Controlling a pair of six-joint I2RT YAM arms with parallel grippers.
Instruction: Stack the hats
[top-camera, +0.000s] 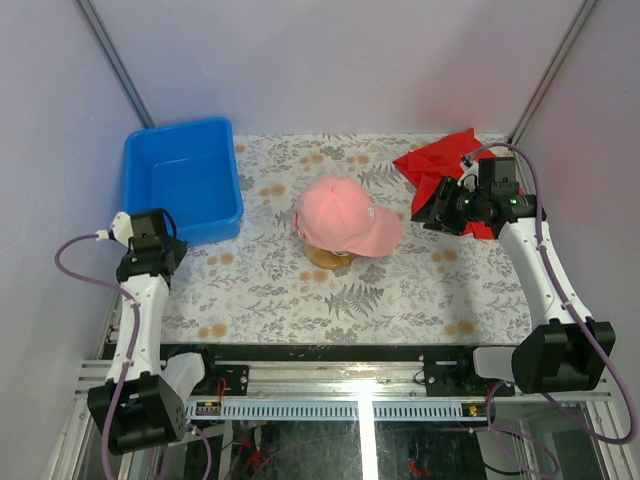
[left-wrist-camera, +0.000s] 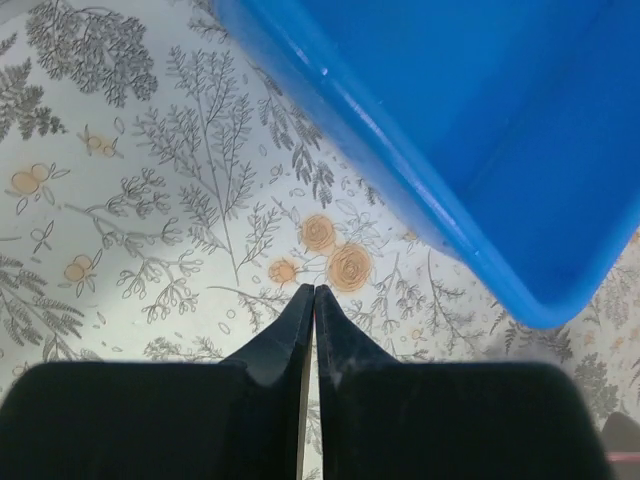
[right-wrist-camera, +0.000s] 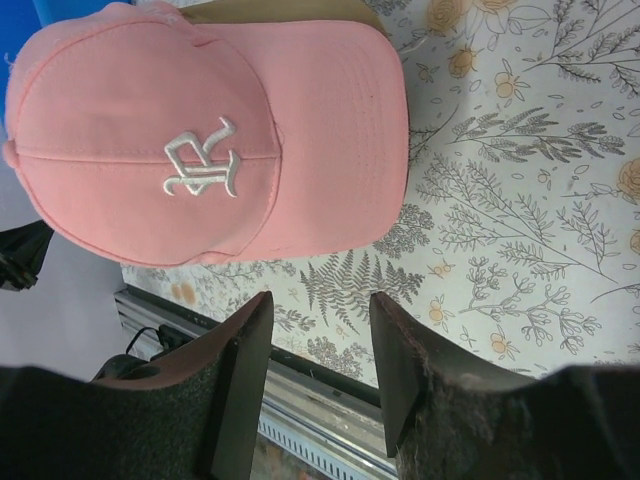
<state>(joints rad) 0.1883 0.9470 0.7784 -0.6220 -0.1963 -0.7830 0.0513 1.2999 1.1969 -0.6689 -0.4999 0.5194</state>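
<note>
A pink cap (top-camera: 345, 217) with a small white mark sits on top of the stack at the table's middle, brim toward the right. It fills the upper left of the right wrist view (right-wrist-camera: 200, 130), with a tan edge (right-wrist-camera: 280, 12) showing above it. The other caps are hidden under it. My right gripper (top-camera: 432, 212) is open and empty, held above the table right of the cap (right-wrist-camera: 320, 300). My left gripper (top-camera: 170, 262) is shut and empty, beside the blue bin's near corner (left-wrist-camera: 312, 290).
A blue bin (top-camera: 182, 178) stands at the back left, its rim in the left wrist view (left-wrist-camera: 400, 180). A red cloth (top-camera: 440, 165) lies at the back right behind my right gripper. A wooden stand base (top-camera: 328, 258) shows under the cap. Floral tablecloth (top-camera: 400, 290) covers the table.
</note>
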